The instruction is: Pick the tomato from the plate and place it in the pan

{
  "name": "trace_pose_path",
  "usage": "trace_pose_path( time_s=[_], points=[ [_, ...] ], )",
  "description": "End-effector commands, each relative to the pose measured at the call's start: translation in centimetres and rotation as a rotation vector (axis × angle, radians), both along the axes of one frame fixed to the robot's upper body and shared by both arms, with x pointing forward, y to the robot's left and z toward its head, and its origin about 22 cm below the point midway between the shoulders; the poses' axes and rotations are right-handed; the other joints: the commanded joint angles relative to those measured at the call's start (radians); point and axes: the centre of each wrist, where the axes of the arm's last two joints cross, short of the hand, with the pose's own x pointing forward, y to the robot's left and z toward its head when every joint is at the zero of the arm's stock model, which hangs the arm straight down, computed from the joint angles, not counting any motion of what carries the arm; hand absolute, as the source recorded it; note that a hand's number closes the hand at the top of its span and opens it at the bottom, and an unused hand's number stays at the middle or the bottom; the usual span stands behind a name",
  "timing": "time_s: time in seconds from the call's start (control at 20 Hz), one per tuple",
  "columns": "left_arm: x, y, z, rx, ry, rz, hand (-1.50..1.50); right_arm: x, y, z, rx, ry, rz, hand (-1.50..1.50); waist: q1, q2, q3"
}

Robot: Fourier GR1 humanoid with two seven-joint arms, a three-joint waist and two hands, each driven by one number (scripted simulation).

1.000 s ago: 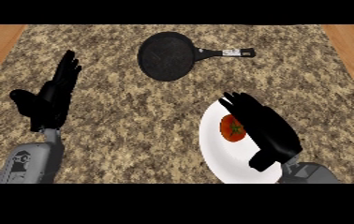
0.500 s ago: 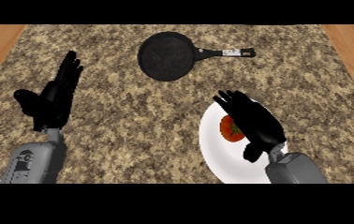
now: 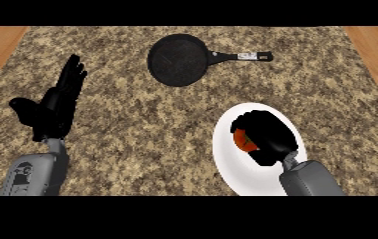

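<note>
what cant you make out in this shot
- Tomato: head view, mostly hidden by the right robot hand curled over it; whether it has left the plate cannot be told.
- Label on the handle of the pan: head view, too small to read.
- Plate's near edge: head view, covered by the right forearm.

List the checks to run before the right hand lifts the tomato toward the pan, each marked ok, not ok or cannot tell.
1. Right hand curled round the tomato: ok.
2. Tomato lifted off the plate: cannot tell; the hand hides its underside.
3. Nothing lying in the pan: ok.
4. Nothing standing on the counter between plate and pan: ok.
5. Left hand open at the view's left, away from that path: ok.
</note>
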Motion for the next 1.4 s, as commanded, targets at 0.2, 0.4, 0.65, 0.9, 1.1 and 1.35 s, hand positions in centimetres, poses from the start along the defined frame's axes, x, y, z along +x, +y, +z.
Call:
trace_pose_path(
  time_s=[0.2,0.4,0.65,0.9,1.1,1.35],
  points=[
    [0.5,0.7,0.8,0.004,0.012,-0.011,0.00,0.5,-0.7,-2.3,0.002,-0.031,0.044,1.50,-0.002,0.001,0.000],
    [-0.8,0.3,0.5,-0.004,0.011,-0.013,0.00,0.0,1.1,-2.0,0.033,-0.083,0.024,1.50,0.000,0.000,0.000],
    [0.8,-1.4,0.5,-0.005,0.011,-0.060,0.00,-4.4,13.0,-0.6,-0.038,0.080,0.076,1.50,0.064,0.006,-0.001],
    [0.7,-2.5,0.5,0.003,-0.004,-0.083,0.00,-5.4,16.0,3.2,0.091,-0.095,-0.021,1.50,0.087,0.002,0.001],
    [0.7,-1.9,0.2,-0.004,0.022,-0.078,0.00,-7.7,17.9,5.5,0.246,-0.190,-0.078,1.50,0.085,-0.001,0.000],
    [1.5,-2.4,0.8,0.003,0.001,-0.081,0.00,-6.5,20.0,9.6,0.356,-0.302,-0.171,1.50,0.080,0.002,-0.002]
  ],
)
